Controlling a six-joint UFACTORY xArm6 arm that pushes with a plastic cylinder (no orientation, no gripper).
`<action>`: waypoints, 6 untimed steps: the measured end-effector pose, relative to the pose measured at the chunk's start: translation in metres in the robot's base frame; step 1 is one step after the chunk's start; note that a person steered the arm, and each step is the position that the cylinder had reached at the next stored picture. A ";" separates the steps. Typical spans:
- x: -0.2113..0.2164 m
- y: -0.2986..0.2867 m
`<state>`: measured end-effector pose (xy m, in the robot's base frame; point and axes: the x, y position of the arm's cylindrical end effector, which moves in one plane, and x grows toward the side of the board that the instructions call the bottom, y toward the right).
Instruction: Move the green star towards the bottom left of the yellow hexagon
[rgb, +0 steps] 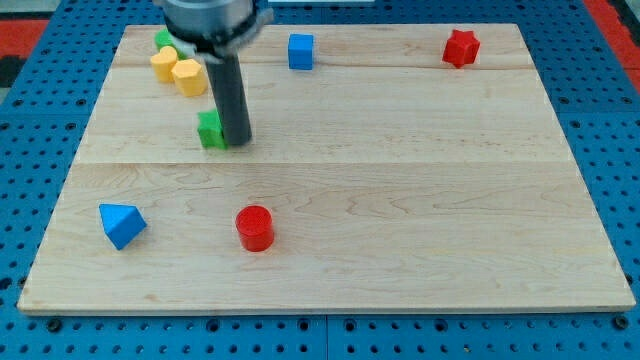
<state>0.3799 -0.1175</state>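
Note:
The green star (210, 131) lies on the wooden board (400, 200) left of centre. My tip (238, 138) rests on the board right beside the star's right side, touching or nearly touching it. The yellow hexagon (189, 77) sits above the star, near the view's top left, with a second yellow block (164, 65) against its left side. The star is below and a little right of the hexagon. A green block (164, 40) peeks out above the yellow pair, partly hidden by the arm.
A blue cube (301, 51) sits at top centre. A red star (461, 48) is at top right. A blue wedge-like block (122, 224) is at lower left and a red cylinder (254, 228) at lower centre. Blue pegboard surrounds the board.

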 end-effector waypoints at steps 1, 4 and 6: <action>-0.042 -0.044; -0.025 -0.047; -0.025 -0.047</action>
